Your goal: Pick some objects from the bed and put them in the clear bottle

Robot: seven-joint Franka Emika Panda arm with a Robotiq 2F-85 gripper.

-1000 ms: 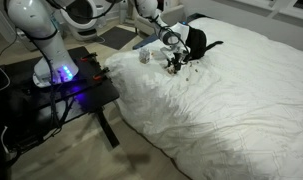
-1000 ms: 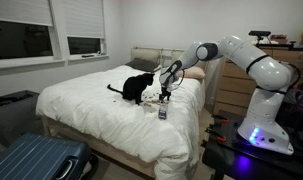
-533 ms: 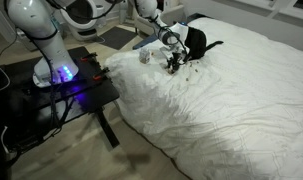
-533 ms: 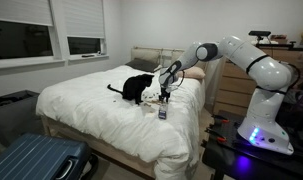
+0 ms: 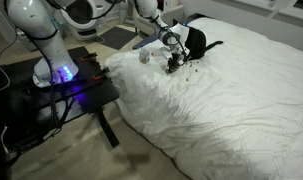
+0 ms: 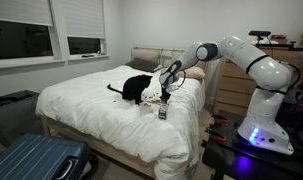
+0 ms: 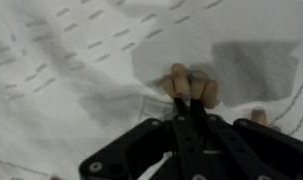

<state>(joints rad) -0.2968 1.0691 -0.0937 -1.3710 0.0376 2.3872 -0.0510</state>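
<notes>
On the bed (image 5: 241,100), just beside the black cat (image 5: 196,42), the white robot arm (image 6: 241,55) reaches down so that its fingers (image 5: 173,65) meet the rumpled white duvet. In both exterior views the cat is near the head end of the bed, with the fingers (image 6: 165,97) on the side of the cat that faces the arm's base.

The wrist view shows the black fingers (image 7: 179,128) drawn together and clamped on a small bunch of tan-brown objects (image 7: 189,86). The objects sit pressed into a fold of duvet right at the tips. One more pellet (image 7: 258,117) lies a little apart from the bunch on the cloth. The duvet there carries rows of short dashed stitching.

The clear bottle (image 5: 145,56) stands upright on the duvet. It is farther from the cat than the fingers are, toward the bed's edge, and it is apart from the fingers. Any label on it is too small to read.

Well away from the cat, off the bed, the arm's base stands on a black surface (image 5: 86,95) and gives off a blue-violet glow (image 5: 61,75). In an exterior view a blue ribbed suitcase (image 6: 31,160) sits on the floor at the foot of the bed, far from the cat. Its markings, if any, cannot be made out.
</notes>
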